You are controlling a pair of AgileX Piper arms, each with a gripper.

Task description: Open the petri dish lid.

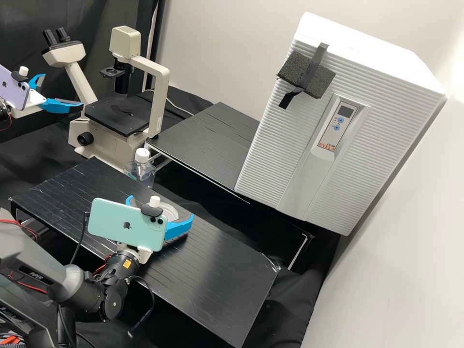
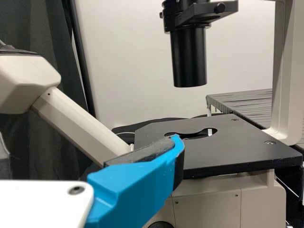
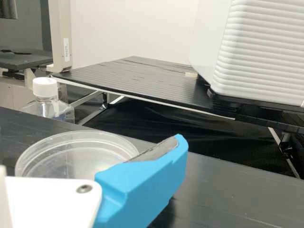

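The clear petri dish [image 1: 170, 210] lies on the near black bench, partly hidden by the phone on my right gripper [image 1: 160, 209]. That gripper stands open at bench level, its blue fingers on either side of the dish. In the right wrist view, one finger of the right gripper [image 3: 142, 183] overlaps the edge of the round clear dish [image 3: 78, 152]; lid and base cannot be told apart. Up at the far left, beside the microscope, my left gripper [image 1: 62, 90] is open with nothing between its fingers. One blue finger of the left gripper [image 2: 137, 187] shows before the microscope stage.
The microscope [image 1: 118, 113] stands at the back left. A clear bottle with a white cap [image 1: 142, 155] is behind the dish, beyond the near bench [image 1: 217, 270]. A white ribbed box [image 1: 275, 159] rises at the back right by the rear black table [image 1: 208, 140].
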